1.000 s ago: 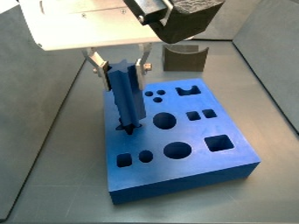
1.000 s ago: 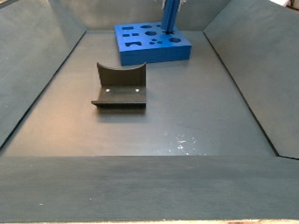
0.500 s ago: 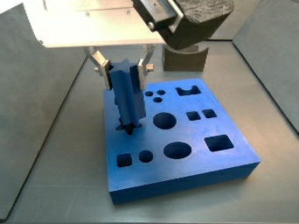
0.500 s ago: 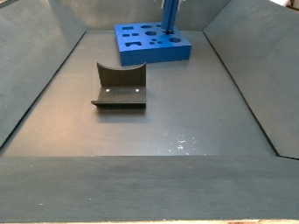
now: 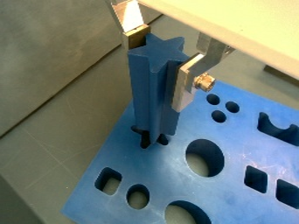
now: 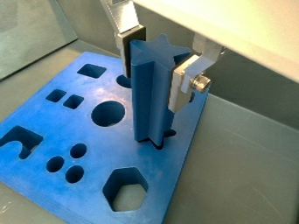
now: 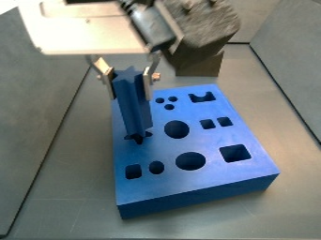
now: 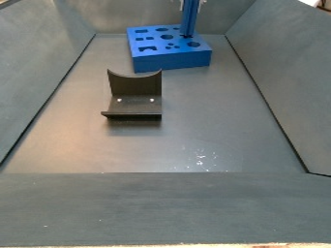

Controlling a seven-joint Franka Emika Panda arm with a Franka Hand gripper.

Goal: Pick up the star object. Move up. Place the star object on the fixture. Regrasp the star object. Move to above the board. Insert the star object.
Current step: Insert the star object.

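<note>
The star object (image 5: 152, 87) is a tall bright-blue ridged peg standing upright, and its star-shaped top end shows in both wrist views. My gripper (image 5: 162, 57) is shut on it near that top, one silver finger pressed to each side (image 6: 158, 61). The peg's lower end is just over a dark cutout near the edge of the board (image 5: 233, 131), a thick blue slab with many holes (image 6: 140, 162). In a side view the star object (image 7: 131, 103) stands over the board's (image 7: 207, 139) left part. The fixture (image 8: 132, 97) stands apart on the floor.
Grey sloping walls enclose the floor (image 8: 181, 136). The board (image 8: 168, 61) lies at the far end in a side view, with the star object (image 8: 189, 19) upright over it. The fixture (image 7: 194, 61) stands just behind the board, partly covered by the dark arm body.
The arm's upper body has shifted and blurs in a side view. The star object and the fingers stay where they were over the board.
</note>
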